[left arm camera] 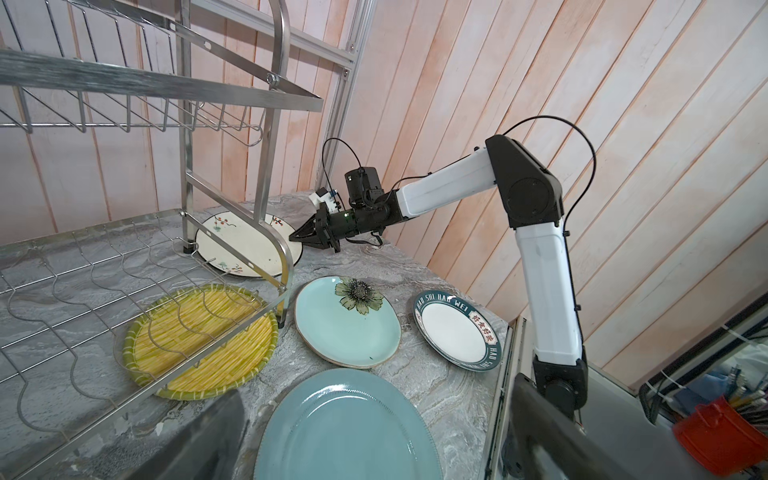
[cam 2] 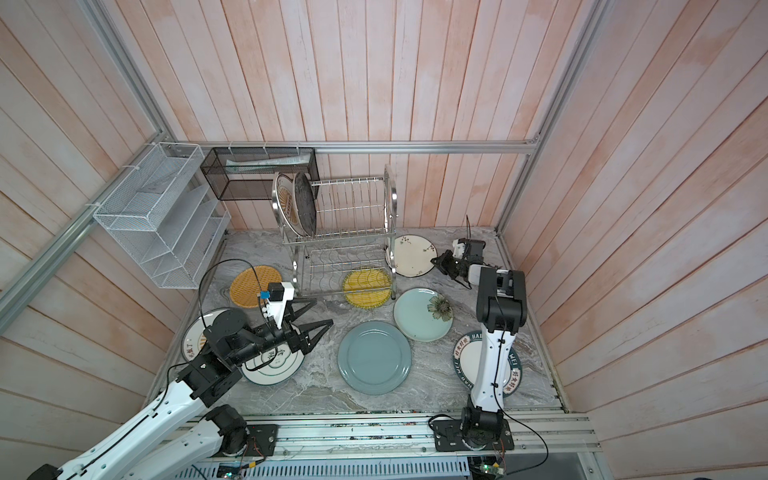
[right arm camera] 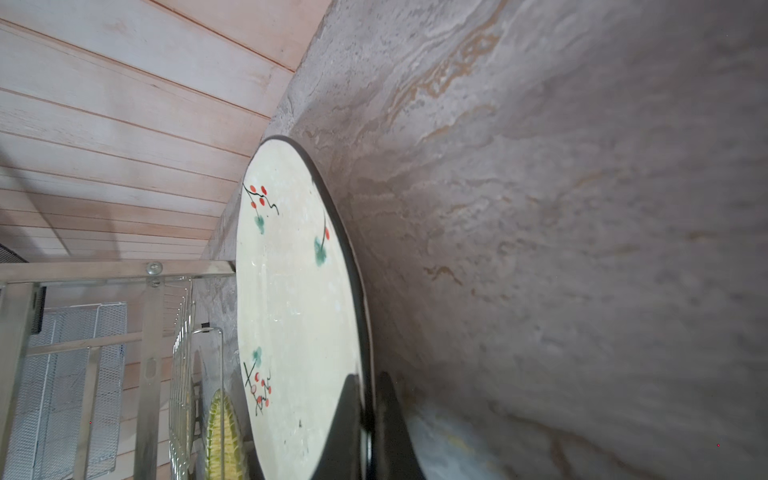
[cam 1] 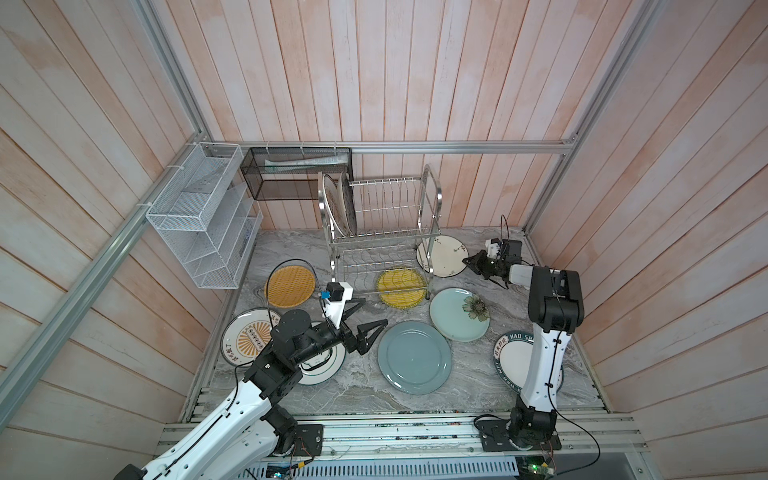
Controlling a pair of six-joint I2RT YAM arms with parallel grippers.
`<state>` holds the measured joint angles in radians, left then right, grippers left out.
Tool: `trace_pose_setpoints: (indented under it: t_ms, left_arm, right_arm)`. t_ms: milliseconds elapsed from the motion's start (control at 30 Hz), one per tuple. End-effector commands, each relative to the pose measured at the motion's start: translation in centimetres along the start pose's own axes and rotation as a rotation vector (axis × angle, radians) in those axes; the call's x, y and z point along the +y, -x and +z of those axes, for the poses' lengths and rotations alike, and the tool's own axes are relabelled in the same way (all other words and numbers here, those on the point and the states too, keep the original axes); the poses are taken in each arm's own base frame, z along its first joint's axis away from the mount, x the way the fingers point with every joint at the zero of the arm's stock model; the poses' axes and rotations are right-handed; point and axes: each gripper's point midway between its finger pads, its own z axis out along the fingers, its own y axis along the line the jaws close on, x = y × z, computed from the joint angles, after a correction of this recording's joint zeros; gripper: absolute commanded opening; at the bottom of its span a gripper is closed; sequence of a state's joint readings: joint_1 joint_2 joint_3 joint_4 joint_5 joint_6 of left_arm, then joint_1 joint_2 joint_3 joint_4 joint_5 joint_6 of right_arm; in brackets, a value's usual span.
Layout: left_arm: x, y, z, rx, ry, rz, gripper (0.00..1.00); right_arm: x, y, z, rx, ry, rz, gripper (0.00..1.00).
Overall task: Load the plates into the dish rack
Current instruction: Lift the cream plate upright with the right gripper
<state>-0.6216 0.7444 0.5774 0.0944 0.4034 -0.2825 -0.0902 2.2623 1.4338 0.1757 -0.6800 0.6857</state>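
Pinching: right gripper [right arm camera: 369, 419] has its jaws closed on the rim of the cream plate [right arm camera: 291, 311]; one finger [right arm camera: 349, 411] on the face side, the other on the underside, per right wrist view.
Cream plate: red-berry sprigs on it; lies on the marble table [cam 1: 415, 403] at back right, just beside the right arched end of the dish rack [cam 1: 386, 216]; its left edge sits behind the rack's leg in both top views.
Left gripper [cam 1: 374, 311]: jaws spread wide, nothing btwn them; hangs over the table in front of the rack.
Rack, upper tier: 2 plates upright in the slots at its left end; sunburst plate [cam 2: 284, 203] outermost, dark plate [cam 2: 305, 203] next to it.
Rack, lower tier: yellow woven plate [cam 1: 401, 286] lies on the table beneath it, front edge poking out.
Loose on table: orange woven plate [cam 1: 290, 286] left of the rack; second sunburst plate [cam 1: 245, 338] & green-rim plate [cam 1: 320, 370] partly under the left arm; grey-blue plate [cam 1: 414, 357] at centre front; celadon flower plate [cam 1: 457, 316] behind it to the right; teal-rim lettered plate [cam 1: 509, 359] partly behind the right arm.
Walls: white mesh organiser [cam 1: 199, 232] at left; black mesh basket [cam 1: 291, 174] at back.
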Motion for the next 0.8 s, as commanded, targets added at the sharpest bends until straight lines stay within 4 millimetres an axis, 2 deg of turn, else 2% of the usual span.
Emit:
trace_pose_setpoints:
  t_ms: [0,200,400,600,767]
  left_arm:
    - [0.5,0.0,-0.2,-0.015,0.022,-0.006,1.00]
    - [0.8,0.2,-0.5,-0.027,0.051,-0.028,1.00]
    - [1.7,0.1,-0.8,-0.057,0.097,-0.104,1.00]
    - [3.8,-0.8,-0.4,-0.052,0.196,-0.235,1.00]
    - [4.3,-1.6,0.7,-0.050,0.188,-0.362,1.00]
  right_arm:
    - [-0.9,0.9,-1.8,-0.081,-0.042,0.011,0.00]
    - [-1.1,2.4,-6.3,-0.207,-0.021,0.071,0.00]
    - [-0.8,2.6,-10.7,-0.293,0.004,0.108,0.00]
    - [0.6,1.8,-14.4,-0.359,0.063,0.138,0.00]
    - [2.6,0.1,-17.5,-0.403,0.125,0.167,0.00]
